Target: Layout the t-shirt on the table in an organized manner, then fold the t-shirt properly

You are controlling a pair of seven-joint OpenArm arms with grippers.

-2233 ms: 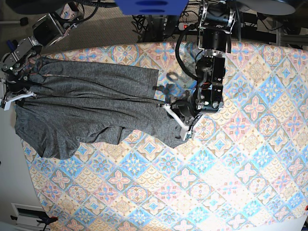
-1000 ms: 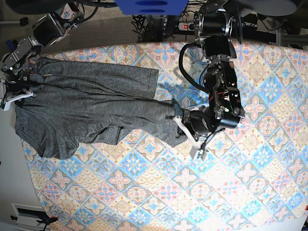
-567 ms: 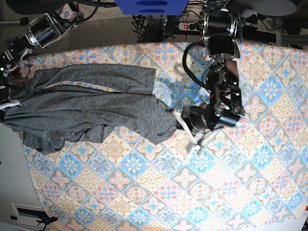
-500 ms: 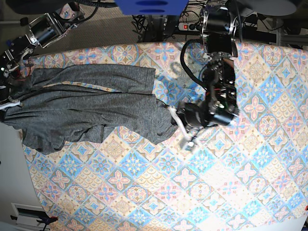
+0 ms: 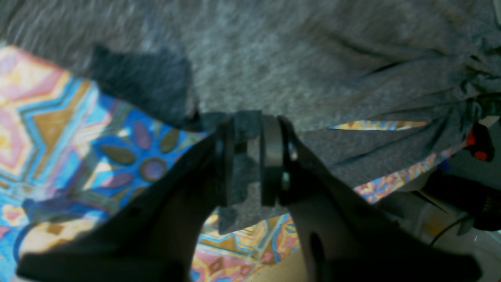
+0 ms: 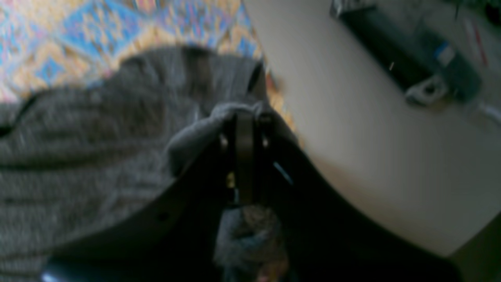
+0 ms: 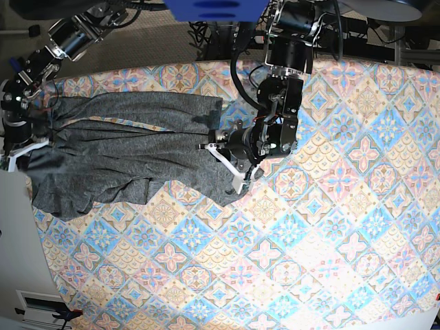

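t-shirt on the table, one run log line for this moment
t-shirt: bunched, unfolded | right fingers: shut on its edge at table end | left fingers: empty, slightly parted

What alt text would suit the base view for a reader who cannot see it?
Overhead view: a dark grey t-shirt lies rumpled on the left of a pastel-tiled table. The left gripper is at the shirt's right edge, and the right gripper grips its far left edge.

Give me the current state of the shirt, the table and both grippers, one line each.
Dark grey heathered t-shirt: wrinkled, bunched, not folded, held only by the right arm.
Table with pastel diamond-tile cloth: partly covered by the shirt.
Left gripper: slightly parted, nothing between its jaws.
Right gripper: shut on the shirt's edge.
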